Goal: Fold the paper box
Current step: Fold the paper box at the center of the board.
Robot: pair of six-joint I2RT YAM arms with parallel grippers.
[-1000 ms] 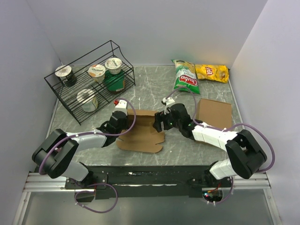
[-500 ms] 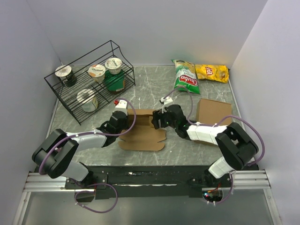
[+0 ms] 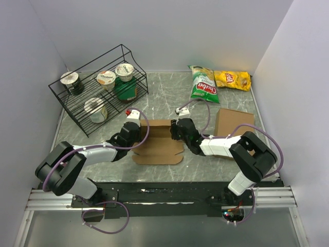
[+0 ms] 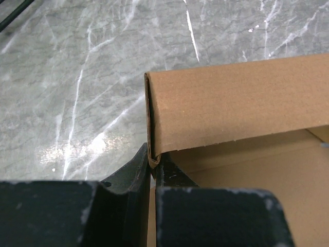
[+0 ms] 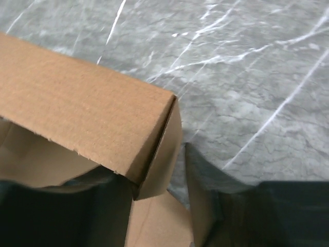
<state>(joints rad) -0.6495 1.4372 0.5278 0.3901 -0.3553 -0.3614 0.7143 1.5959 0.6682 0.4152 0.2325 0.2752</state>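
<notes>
Overhead, a grey marbled surface (image 3: 164,103) with two robot arms reaching in from its near edge at 6 o'clock. At the centre lies the paper box (image 3: 157,152), a thin brown kraft blank with notched tabs. Its floor lies flat and its far wall, on the 12 o'clock side, is folded upright.

The left end effector (image 4: 152,165) is at the wall's 9 o'clock corner, its fingers pressed together on the doubled cardboard edge. The right end effector (image 5: 159,180) is at the 3 o'clock corner. Its fingers stand apart, straddling the turned-in flap, with a gap showing on one side, so nothing is pinched there yet.

The card looks light and only slightly stiff. It should bend readily along its creases, spring back if let go, and crumple or tear at the tabs under a hard squeeze. The best places to hold it seem to be the folded corners, close to the creases, with the floor kept down against the surface.

The half-formed box holds nothing. At 10 o'clock a black wire rack (image 3: 79,110) carries four foil-lidded cups (image 3: 106,78) and a dark green item I cannot identify. A green chip bag (image 3: 203,85) and a yellow chip bag (image 3: 232,80) lie at 1 o'clock. A plain cardboard slab (image 3: 235,123) lies at 3 o'clock.
</notes>
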